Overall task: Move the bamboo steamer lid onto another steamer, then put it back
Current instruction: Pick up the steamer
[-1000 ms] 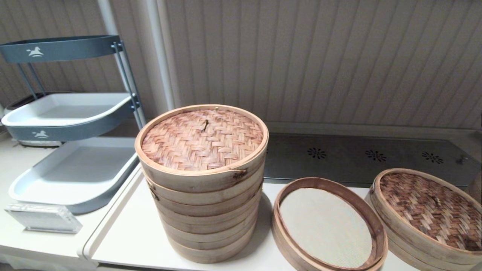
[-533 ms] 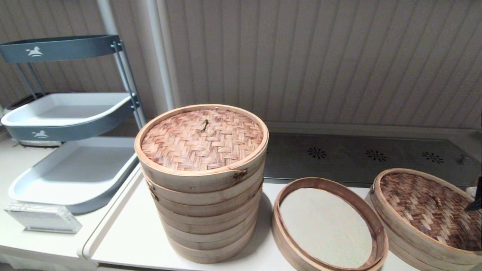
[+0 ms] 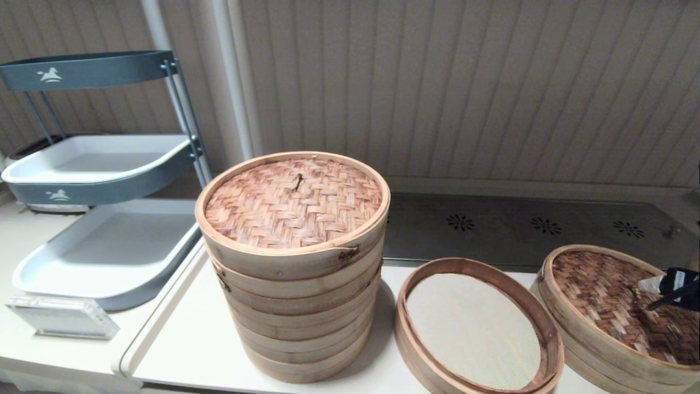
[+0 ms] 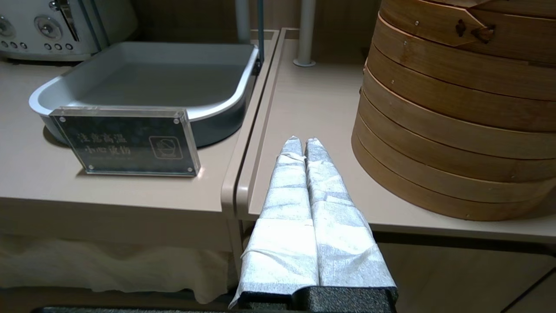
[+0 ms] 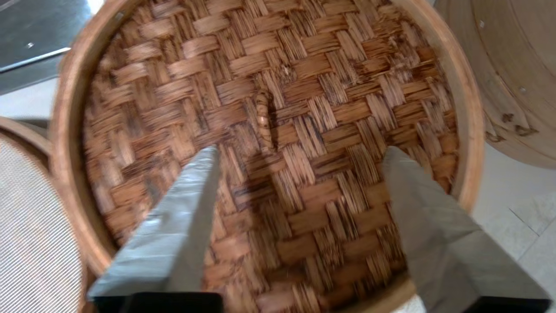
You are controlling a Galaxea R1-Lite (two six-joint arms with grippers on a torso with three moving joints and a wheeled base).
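The right gripper, fingers spread, hangs just above the lid on the far-right steamer, its centre knot slightly ahead between them, while the left gripper, pressed together, sits parked.

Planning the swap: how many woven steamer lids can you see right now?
2. The reddish lid tops the tall stack at centre. The darker lid sits on the rightmost steamer, under the open right claw. None seems hidden.

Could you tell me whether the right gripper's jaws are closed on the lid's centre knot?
No, the right gripper hangs above the bamboo steamer lid with jaws spread wide.
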